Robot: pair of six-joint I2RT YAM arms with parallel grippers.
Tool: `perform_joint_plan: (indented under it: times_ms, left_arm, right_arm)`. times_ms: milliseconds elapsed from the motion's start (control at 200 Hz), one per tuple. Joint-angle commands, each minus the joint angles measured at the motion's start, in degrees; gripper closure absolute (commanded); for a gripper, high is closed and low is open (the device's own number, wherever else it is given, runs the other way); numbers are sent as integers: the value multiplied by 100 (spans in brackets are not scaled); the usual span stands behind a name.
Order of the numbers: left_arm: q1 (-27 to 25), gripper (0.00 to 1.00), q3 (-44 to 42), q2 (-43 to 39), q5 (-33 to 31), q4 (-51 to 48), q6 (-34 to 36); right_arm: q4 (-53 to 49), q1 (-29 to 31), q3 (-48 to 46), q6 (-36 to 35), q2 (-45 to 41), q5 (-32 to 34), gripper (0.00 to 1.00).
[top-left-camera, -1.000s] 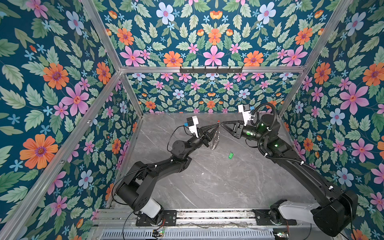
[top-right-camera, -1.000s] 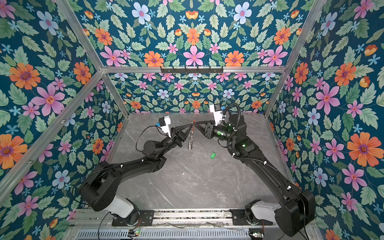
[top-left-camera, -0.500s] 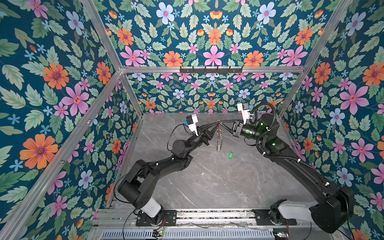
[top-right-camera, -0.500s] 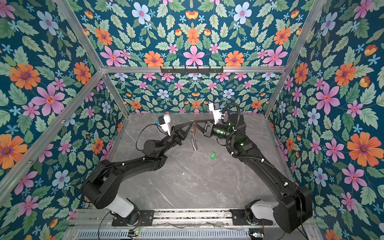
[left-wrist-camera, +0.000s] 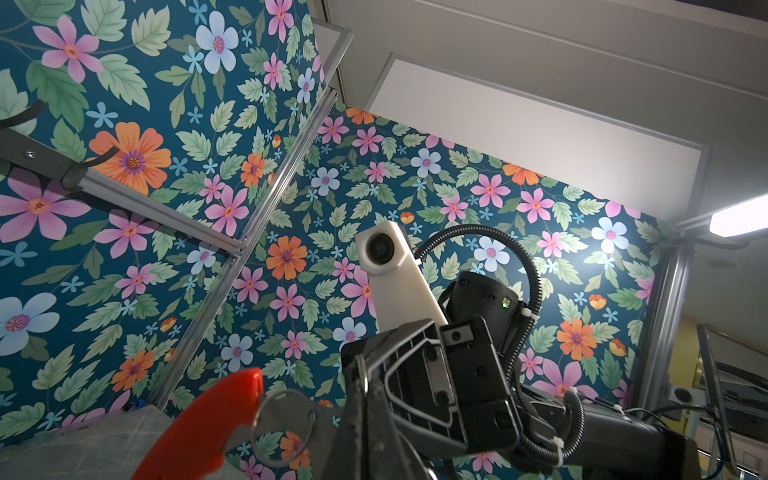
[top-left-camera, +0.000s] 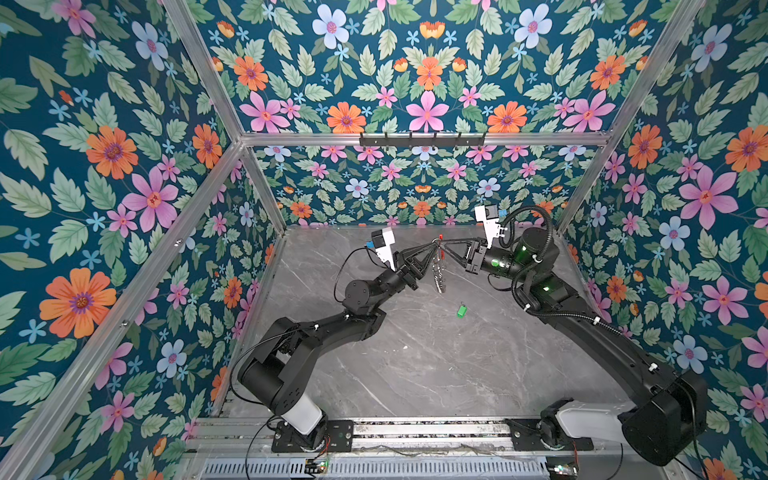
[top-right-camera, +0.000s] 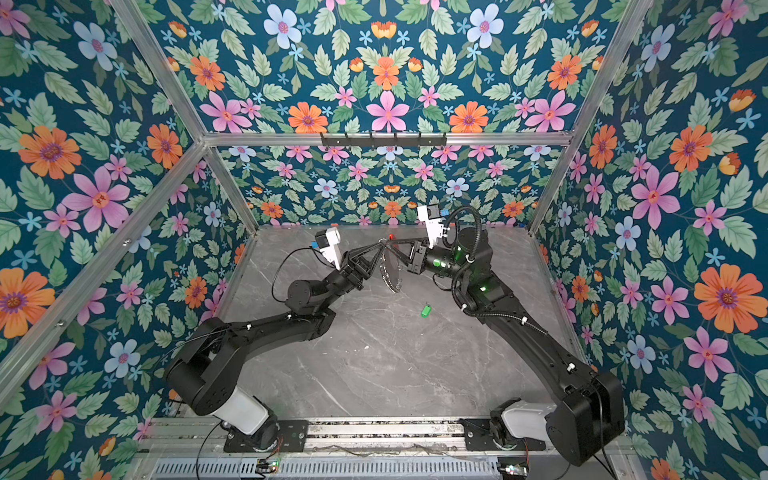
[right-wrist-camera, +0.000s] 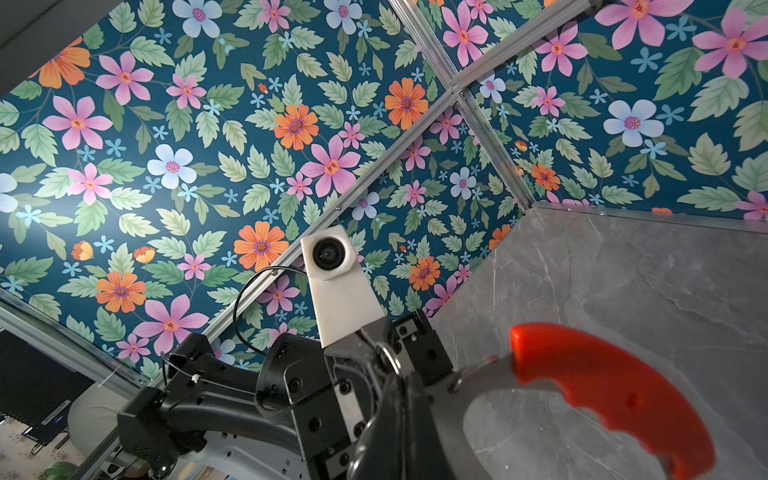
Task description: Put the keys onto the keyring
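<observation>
Keys (top-left-camera: 461,310) lie on the counter (top-left-camera: 415,374), right of centre, nearside of my jaws, long axis toward the far edge. Left jaws and right jaws clamp the raised keyring (top-left-camera: 438,270); right arm (top-left-camera: 582,324) nearer.

Flowered walls (top-left-camera: 104,166) around a grey marble table (top-left-camera: 415,365)
Blue wallpaper with pink and orange flowers meets at silver metal bars (top-left-camera: 195,203); a black hook rail (top-left-camera: 422,139) runs along the back bar, and a lit lamp (left-wrist-camera: 737,216) glows above.
</observation>
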Motion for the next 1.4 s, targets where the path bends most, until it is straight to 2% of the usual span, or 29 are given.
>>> perform_joint_plan:
  times_ms: [0, 50, 95, 185, 295, 380, 470, 665, 786, 896, 1061, 1166, 1391]
  left_arm:
    - [-1, 99, -28, 5, 152, 80, 88]
    - [-2, 94, -39, -1, 144, 52, 101]
    - [2, 84, -58, 5, 131, 25, 104]
    - [4, 70, -97, 0, 113, -9, 150]
    - [19, 63, -209, -112, 150, -194, 343]
    - [52, 63, -302, -338, 256, -688, 708]
    - [88, 63, -286, -683, 459, -1604, 1425]
    - [161, 65, 411, -1244, 1290, -4710, 3331]
    - [331, 65, 908, -1275, 1905, -6064, 3930]
    - [579, 65, 1205, -1251, 2453, -6629, 4101]
    - [895, 66, 1594, -1112, 3181, -7211, 4325]
    - [915, 66, 1869, -973, 3381, -7658, 4498]
    - [915, 66, 1927, -830, 3599, -7585, 4378]
  right_arm:
    - [115, 19, 16, -118, -129, 57, 100]
    - [5, 17, 17, -208, -161, 96, 100]
    - [-111, 19, 49, -284, -179, 120, 100]
    - [-343, 19, 96, -443, -203, 153, 100]
    - [-844, 19, 214, -821, -254, 234, 100]
    - [-1393, 20, 337, -1234, -289, 369, 100]
    - [-2007, 17, 523, -1775, -281, 518, 100]
    - [-3375, 90, 953, -3096, -147, 845, 100]
    - [-3901, 280, 1102, -3885, -98, 1219, 100]
    - [-4133, 325, 1167, -4286, -75, 1260, 100]
    - [-4156, 354, 1125, -4436, -123, 988, 100]
    - [-4158, 362, 1124, -4413, -117, 884, 100]
    - [-4130, 408, 1185, -4366, -48, 846, 100]
